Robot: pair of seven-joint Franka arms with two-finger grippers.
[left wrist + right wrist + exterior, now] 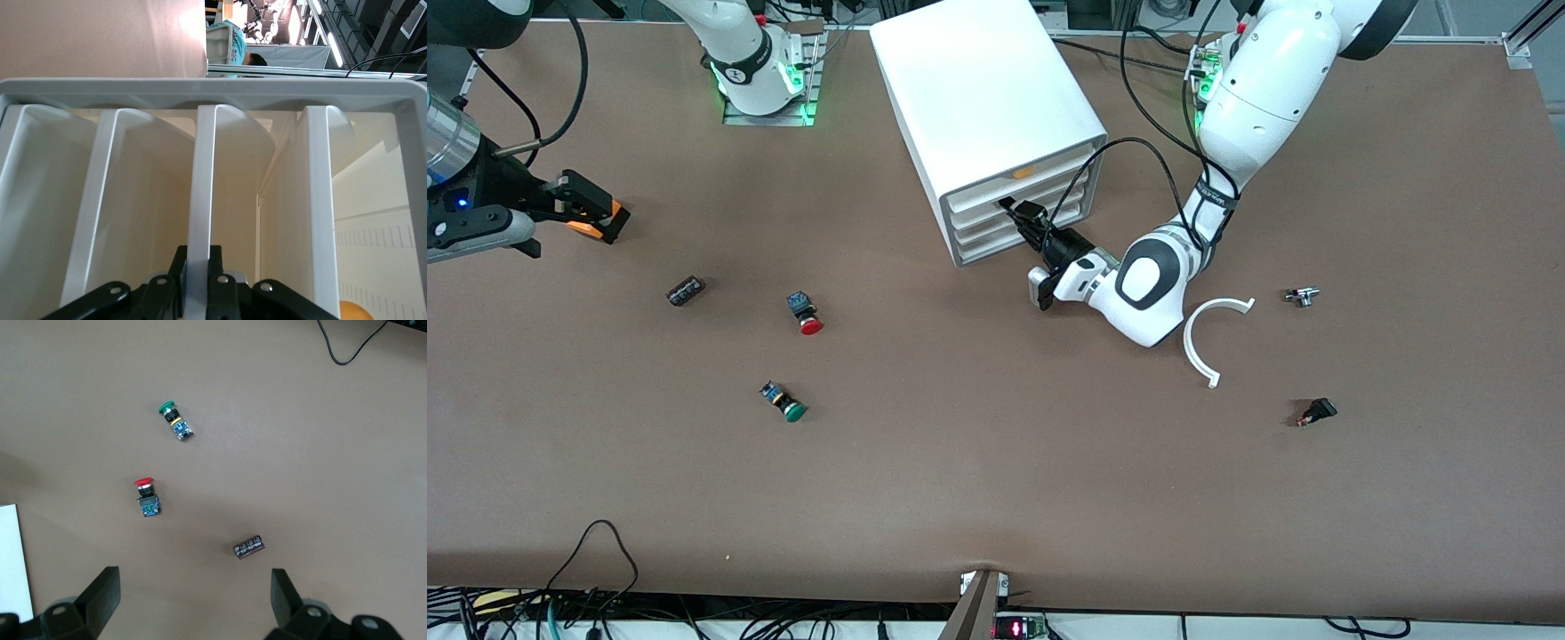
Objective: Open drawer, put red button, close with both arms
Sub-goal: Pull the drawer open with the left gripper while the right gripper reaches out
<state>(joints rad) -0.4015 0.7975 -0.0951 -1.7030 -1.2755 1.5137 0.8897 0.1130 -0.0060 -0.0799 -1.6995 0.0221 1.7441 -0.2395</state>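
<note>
The white cabinet (978, 80) stands at the middle of the table between the arms' bases, its four drawers facing the front camera. My left gripper (1012, 209) is at the cabinet's front, shut on the front lip of the second drawer from the top (978, 213). In the left wrist view the fingers (179, 267) pinch that white lip (202, 173). The drawer fronts look level with one another. The red button (807, 316) lies on its side on the table, toward the right arm's end, and shows in the right wrist view (147, 497). My right gripper (594, 218) hangs open and empty (193, 600) over that end.
A green-capped button (784, 403) lies nearer the front camera than the red one, and a small dark cylinder (686, 291) lies beside them. Toward the left arm's end lie a white C-shaped ring (1209, 342), a small metal part (1302, 296) and a small black part (1316, 412). Something orange (1023, 171) shows in the top drawer.
</note>
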